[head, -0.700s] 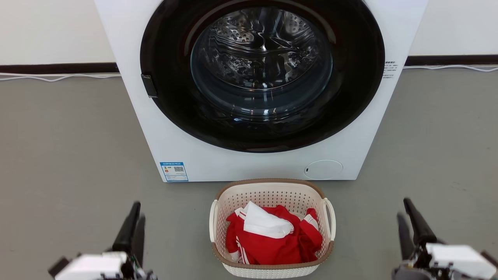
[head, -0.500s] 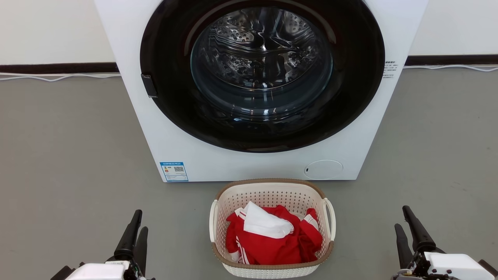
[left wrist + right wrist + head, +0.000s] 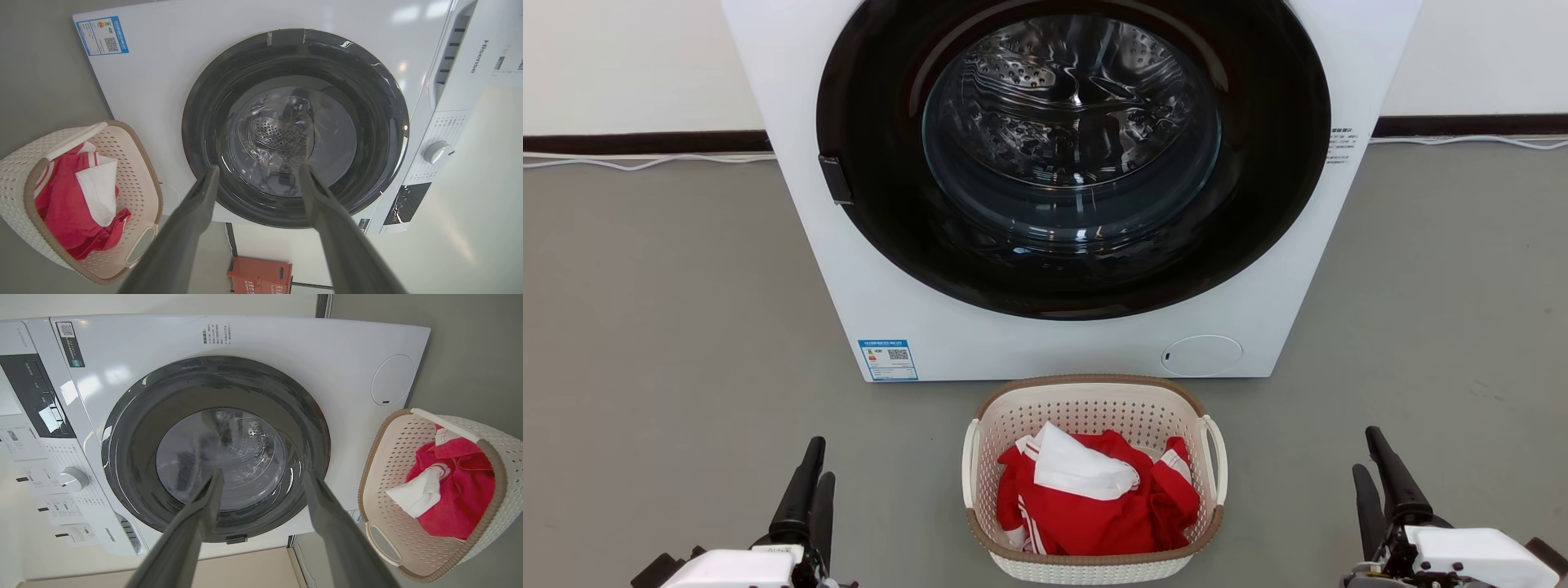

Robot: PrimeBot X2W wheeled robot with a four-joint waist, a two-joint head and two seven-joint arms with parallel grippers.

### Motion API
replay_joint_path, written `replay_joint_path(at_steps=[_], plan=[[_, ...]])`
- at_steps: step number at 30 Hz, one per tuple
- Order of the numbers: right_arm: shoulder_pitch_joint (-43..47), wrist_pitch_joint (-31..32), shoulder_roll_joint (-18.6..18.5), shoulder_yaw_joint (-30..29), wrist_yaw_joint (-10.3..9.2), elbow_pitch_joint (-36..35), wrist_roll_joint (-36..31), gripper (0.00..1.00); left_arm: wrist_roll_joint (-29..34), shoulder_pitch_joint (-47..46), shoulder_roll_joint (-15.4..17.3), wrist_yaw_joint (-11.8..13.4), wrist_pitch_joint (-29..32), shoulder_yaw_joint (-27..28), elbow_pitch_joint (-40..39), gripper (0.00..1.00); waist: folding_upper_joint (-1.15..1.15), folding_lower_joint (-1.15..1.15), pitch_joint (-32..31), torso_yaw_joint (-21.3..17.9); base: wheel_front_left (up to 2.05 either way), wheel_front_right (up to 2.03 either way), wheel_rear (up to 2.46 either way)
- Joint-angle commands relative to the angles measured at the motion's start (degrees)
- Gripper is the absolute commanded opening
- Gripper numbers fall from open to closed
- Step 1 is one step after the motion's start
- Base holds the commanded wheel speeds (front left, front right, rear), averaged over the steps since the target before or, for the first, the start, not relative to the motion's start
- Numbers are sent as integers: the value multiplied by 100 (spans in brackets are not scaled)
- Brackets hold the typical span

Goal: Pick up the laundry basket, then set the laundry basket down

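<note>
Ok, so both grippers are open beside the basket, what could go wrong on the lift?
The left gripper and right gripper stand wide of the laundry basket, whose loop handles are thin; an uneven hold could tilt it and spill the clothes. It sits close to the washing machine, so its rim might bump the front.

The robot's dark, long-fingered left gripper (image 3: 820, 457) and matching right gripper (image 3: 1366, 449) now sit slightly lower, closer to its body, than a moment ago, the right rebounding a touch.
</note>
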Motion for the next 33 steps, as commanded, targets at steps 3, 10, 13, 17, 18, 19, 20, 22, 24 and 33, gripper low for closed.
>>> replay_joint_path(at_steps=[3,10,13,17,18,19,20,22,24,33], plan=[[-148,-116,-99,34,9,-224,-232,100,161,-117,44,-9,-107,-21,-167,100,0,-1,-2,-1,0,0,0],[-154,-234,-138,84,11,-273,-716,100,505,-133,52,-11,-225,-56,-144,100,0,-1,-3,-2,0,0,0],[-160,-284,-158,111,13,-292,-981,100,731,-146,56,-12,-275,-60,-127,100,0,-1,-3,-3,0,0,0],[-164,-351,-179,161,14,-322,-1342,100,1051,-158,60,-6,-342,-64,-123,100,0,-1,-7,-6,0,0,0],[-165,-368,-185,164,14,-327,-1436,100,1138,-160,61,1,-359,-70,-130,100,0,-1,-9,-7,0,0,0],[-167,-385,-194,173,15,-335,-1535,100,1219,-160,62,12,-376,-77,-140,100,0,-1,-10,-8,0,0,0],[-168,-402,-201,182,15,-341,-1634,100,1303,-160,64,25,-392,-85,-153,100,0,-1,-11,-9,0,0,0],[-180,-452,-234,218,16,-358,-1960,100,1565,-159,67,69,-443,-121,-198,100,0,-1,-12,-14,0,0,0],[-186,-486,-249,241,17,-369,-2182,100,1734,-155,69,100,-477,-150,-228,100,0,-1,-15,-17,0,0,0],[-224,-637,-310,330,20,-383,-3230,100,2440,-130,79,262,-627,-288,-327,100,0,-1,-23,-27,0,0,0]])
